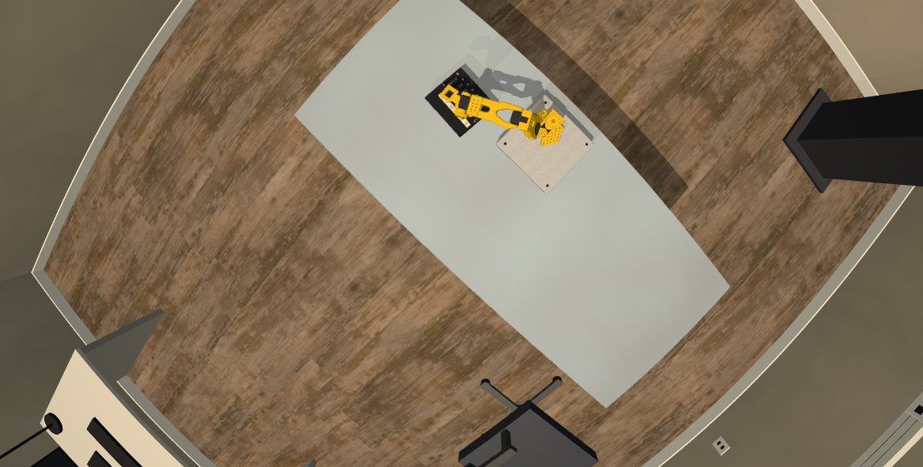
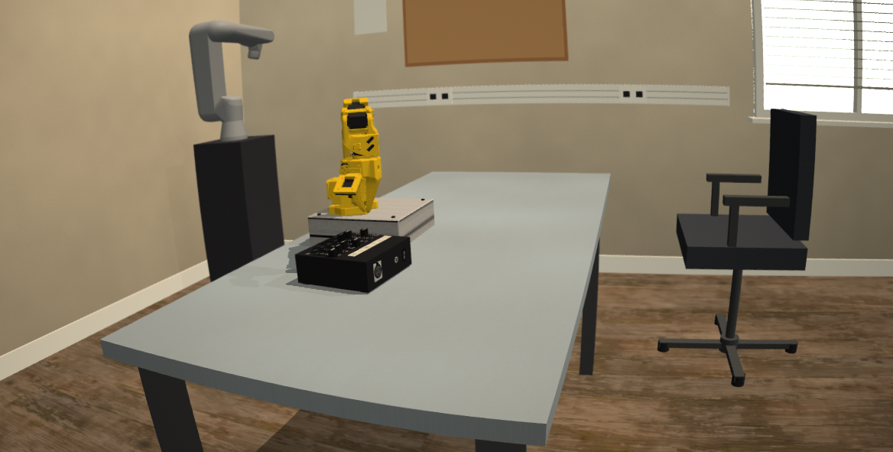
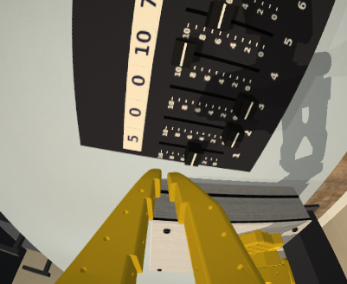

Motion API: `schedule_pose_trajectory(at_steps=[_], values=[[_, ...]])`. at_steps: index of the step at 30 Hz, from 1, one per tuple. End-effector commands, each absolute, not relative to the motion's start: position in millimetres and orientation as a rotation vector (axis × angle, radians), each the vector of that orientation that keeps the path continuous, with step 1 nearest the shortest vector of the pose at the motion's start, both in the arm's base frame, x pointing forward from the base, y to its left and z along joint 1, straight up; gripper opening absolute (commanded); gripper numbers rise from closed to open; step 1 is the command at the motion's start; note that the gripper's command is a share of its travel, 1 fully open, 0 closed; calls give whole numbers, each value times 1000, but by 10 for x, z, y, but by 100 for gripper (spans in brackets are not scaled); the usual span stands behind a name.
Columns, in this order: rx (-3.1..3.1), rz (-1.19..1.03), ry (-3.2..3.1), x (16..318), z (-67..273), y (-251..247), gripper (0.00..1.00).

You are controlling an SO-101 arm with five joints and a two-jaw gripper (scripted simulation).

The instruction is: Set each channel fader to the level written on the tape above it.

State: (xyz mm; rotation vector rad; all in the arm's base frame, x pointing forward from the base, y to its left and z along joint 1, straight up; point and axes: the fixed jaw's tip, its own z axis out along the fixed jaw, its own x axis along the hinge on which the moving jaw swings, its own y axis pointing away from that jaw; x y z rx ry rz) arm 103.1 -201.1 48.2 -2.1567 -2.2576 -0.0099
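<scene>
My claw is pinched fully closed with nothing in it, its yellow tips hanging just off the near edge of the lighting desk. The desk sits on the grey tabletop, just beside the arm's base plate. On the wrist view I read the tape strip as 5, 0, 0, 10, 7. The channel 1 fader sits closest to the tips, with the channel 2 fader next.
</scene>
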Motion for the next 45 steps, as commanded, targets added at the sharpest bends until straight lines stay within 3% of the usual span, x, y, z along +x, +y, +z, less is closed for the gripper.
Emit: schedule_pose_trajectory(at_steps=[1,9,21,23,30,38,45], values=[[-2085,-1,-2348,1275,513,-1864,0],[-1912,0,-2492,1640,535,-1497,0],[-1453,0,-2786,2088,580,-384,0],[-1453,0,-2786,2088,580,-384,0],[-1155,-1,-2923,2037,601,315,0],[-837,-2,-3029,1756,618,948,0],[-670,-3,-3071,1537,625,1217,0]])
